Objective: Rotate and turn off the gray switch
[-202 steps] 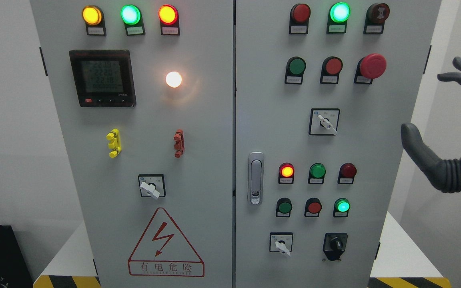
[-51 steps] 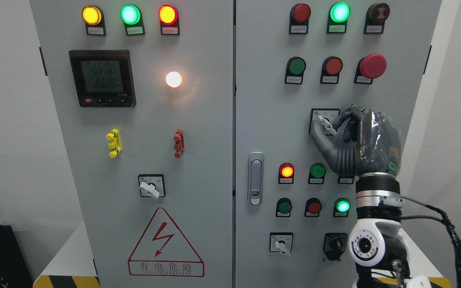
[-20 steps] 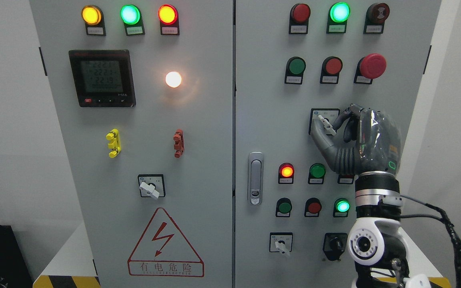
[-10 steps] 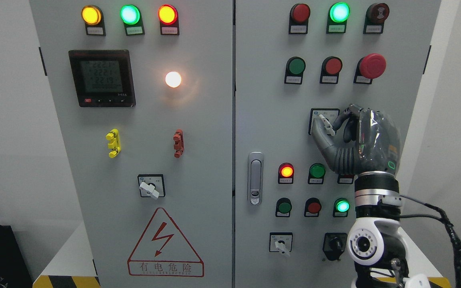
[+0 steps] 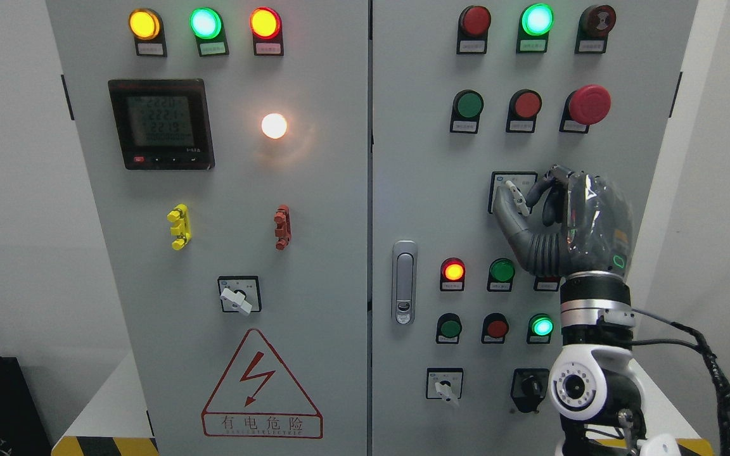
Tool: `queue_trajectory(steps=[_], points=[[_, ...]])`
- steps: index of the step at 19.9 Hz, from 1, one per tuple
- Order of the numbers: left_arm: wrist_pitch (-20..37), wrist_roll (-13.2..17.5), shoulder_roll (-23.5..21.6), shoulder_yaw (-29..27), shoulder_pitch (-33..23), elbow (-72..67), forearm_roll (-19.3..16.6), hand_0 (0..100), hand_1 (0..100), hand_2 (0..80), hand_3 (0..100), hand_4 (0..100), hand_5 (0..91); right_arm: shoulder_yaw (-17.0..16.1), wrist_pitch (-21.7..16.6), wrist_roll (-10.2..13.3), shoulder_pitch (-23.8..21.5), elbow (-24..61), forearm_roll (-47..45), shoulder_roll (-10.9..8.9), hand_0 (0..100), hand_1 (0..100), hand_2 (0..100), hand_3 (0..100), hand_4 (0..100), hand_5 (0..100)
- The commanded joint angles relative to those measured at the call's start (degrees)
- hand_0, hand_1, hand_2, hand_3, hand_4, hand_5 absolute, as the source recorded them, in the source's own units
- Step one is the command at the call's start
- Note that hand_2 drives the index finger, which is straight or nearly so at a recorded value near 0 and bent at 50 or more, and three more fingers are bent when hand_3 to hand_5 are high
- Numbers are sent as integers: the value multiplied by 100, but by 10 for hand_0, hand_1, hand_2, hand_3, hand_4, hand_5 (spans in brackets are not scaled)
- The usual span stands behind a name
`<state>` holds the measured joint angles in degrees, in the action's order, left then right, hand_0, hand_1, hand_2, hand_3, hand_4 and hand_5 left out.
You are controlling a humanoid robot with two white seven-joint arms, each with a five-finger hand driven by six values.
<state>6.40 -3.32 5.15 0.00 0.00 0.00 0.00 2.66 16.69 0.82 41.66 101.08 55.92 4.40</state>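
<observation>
**Head view: right hand pinching gray switch on right door**

Head view, biggest first. Cabinet (image 5: 339,209) fills the frame, two doors. Right door: gray switch (image 5: 516,195) sits mid-door on its square plate, below the row of push buttons and above the small lamps. Right hand (image 5: 561,221) is on it, thumb (image 5: 505,212) under and left of the lever, a curled finger (image 5: 539,187) on its right side, lever pinched between them and tilted, top end toward upper left. Palm back faces the camera, fingers bent toward the door. Forearm rises straight up from the lower right, wrist (image 5: 595,304) just beside the lit green lamp (image 5: 542,326), white joint (image 5: 583,386) below that, partly covering the black switch (image 5: 530,387). Left hand not seen.

Counts:
- gray lever switches: three, one on the left door (image 5: 238,296), one bottom right door (image 5: 445,387), plus the grasped one
- black switch: one
- top lamps: three per door
- mushroom button (image 5: 589,104): one
- meter (image 5: 161,123): one
- white lamp (image 5: 274,125): one, lit
- door latch (image 5: 405,282): one
- warning triangle (image 5: 262,386): one
</observation>
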Motion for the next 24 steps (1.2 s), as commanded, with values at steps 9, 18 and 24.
queue_trajectory(steps=[9, 18, 24], points=[[2, -2, -5, -44, 53, 141, 114, 120, 389, 0, 0, 0, 0, 6, 1, -3, 9, -27, -2, 9, 480, 471, 725, 1000, 985, 1000], [2, -2, 4, -44, 53, 141, 114, 120, 389, 0, 0, 0, 0, 6, 1, -3, 26, -36, -2, 9, 503, 466, 734, 1000, 985, 1000], [2, -2, 4, -44, 53, 141, 114, 120, 389, 0, 0, 0, 0, 6, 1, 6, 26, -36, -2, 9, 437, 442, 738, 1000, 985, 1000]])
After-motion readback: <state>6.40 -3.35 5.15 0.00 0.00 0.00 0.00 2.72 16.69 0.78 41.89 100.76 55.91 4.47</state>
